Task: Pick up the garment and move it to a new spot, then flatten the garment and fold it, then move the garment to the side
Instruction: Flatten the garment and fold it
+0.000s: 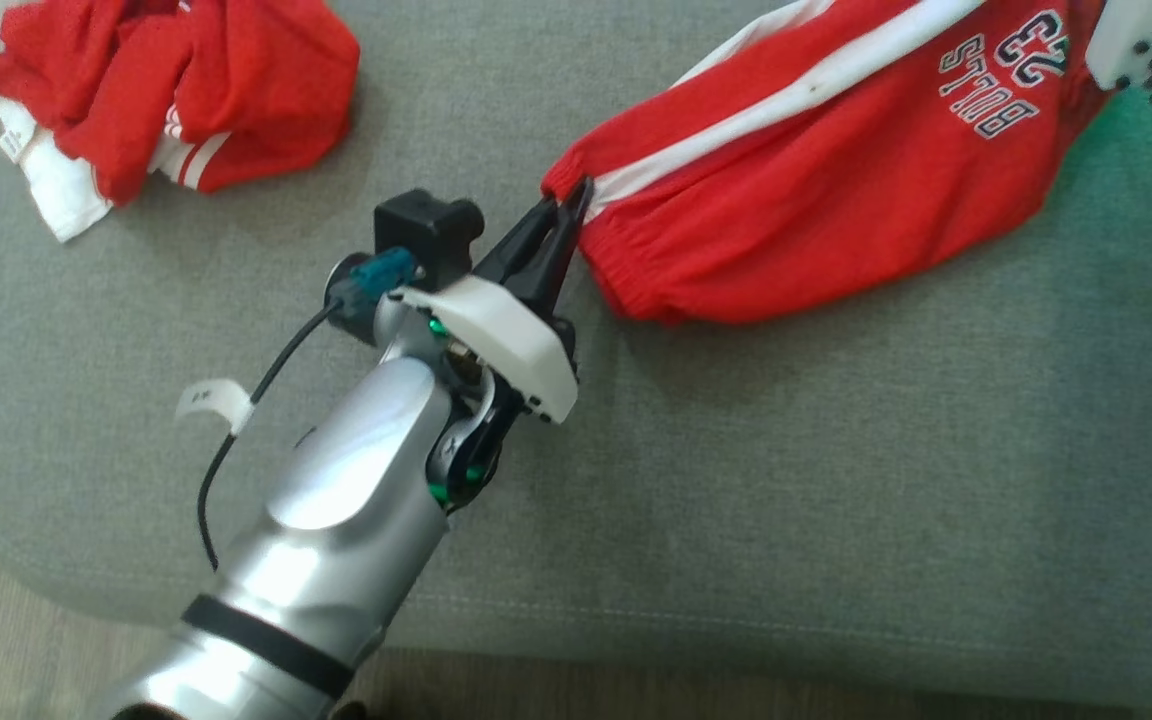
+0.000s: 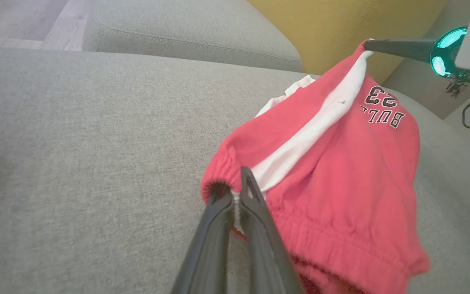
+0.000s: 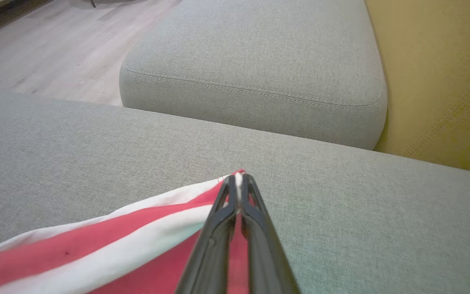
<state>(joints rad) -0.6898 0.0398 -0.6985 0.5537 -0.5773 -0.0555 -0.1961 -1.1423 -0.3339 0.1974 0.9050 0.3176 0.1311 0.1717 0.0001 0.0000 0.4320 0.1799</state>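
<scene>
The garment (image 1: pixel 816 190) is a pair of red shorts with white side stripes and a "BULLS 23" print, stretched across the grey cushion (image 1: pixel 786 470). My left gripper (image 1: pixel 568 200) is shut on its elastic waistband corner; the left wrist view shows the gripper (image 2: pixel 237 192) pinching the fabric (image 2: pixel 341 179) there. At the top right edge of the head view, the white casing of my right arm (image 1: pixel 1131 40) sits at the garment's far end. In the right wrist view, my right gripper (image 3: pixel 239 183) is shut on the striped hem (image 3: pixel 145 237). The cloth hangs taut between both grippers.
A second crumpled red and white garment (image 1: pixel 166 90) lies at the cushion's far left. Another grey cushion (image 3: pixel 255 65) and a yellow cushion (image 3: pixel 439 73) stand beyond. Wooden floor (image 3: pixel 55 53) runs past the cushion's edge.
</scene>
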